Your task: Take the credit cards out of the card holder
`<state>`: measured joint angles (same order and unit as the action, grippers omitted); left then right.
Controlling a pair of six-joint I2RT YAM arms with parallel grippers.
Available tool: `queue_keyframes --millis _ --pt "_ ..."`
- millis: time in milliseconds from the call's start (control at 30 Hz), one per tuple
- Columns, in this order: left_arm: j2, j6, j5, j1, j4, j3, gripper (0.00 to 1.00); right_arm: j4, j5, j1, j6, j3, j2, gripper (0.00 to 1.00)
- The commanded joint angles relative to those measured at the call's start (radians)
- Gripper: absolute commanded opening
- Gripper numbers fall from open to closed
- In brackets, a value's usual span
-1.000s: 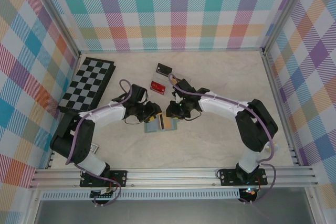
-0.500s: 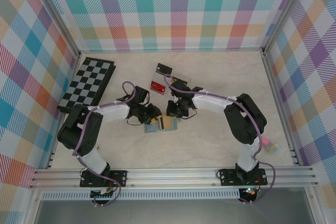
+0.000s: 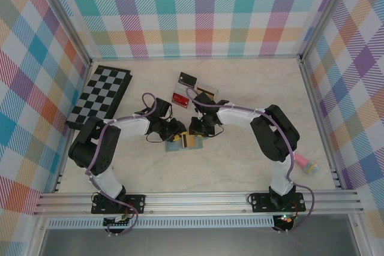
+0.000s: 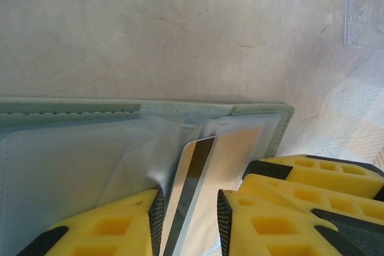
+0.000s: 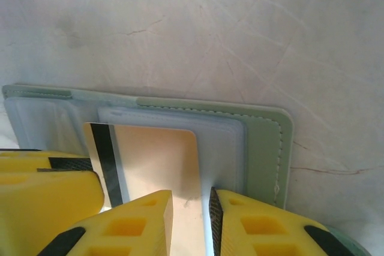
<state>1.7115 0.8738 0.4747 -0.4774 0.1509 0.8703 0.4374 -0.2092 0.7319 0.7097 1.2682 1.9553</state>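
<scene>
Grey-green card holder lies open on the pale table, just in front of both arms, as the two grippers work at it from either side. From the left, the left gripper has its yellow fingers parted around a credit card whose black stripe rises at a slant through the gap. From this close angle it is hard to tell whether the pads actually clamp it.

From the right, the right gripper has its fingers a narrow gap apart, tips down over the near edge of the pale orange card face, which sticks partly out of its slot. The left gripper's finger sits just beside, at the striped end.

Compared with a second ago, the card holder has stayed where it was and both grippers remain on it. The right arm's elbow has folded in toward the middle, uncovering a small pink and yellow object near the right wall. The left arm's elbow has also drawn closer in.

Beyond the grippers, a red card lies beside a clear tray, and a chessboard sits at the far left.
</scene>
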Motion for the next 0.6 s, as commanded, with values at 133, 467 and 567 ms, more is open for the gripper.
queue_keyframes --millis 133,467,567 --pt "0.018 -0.033 0.014 -0.001 0.027 0.011 0.31 0.013 -0.03 -0.005 -0.016 0.018 0.03 0.24" --pt "-0.011 -0.042 0.052 0.006 0.017 0.009 0.28 0.026 -0.041 -0.005 -0.016 0.022 0.05 0.22" --pt "-0.027 -0.057 0.041 0.009 0.038 0.015 0.27 0.03 -0.035 -0.005 -0.012 0.022 0.053 0.21"
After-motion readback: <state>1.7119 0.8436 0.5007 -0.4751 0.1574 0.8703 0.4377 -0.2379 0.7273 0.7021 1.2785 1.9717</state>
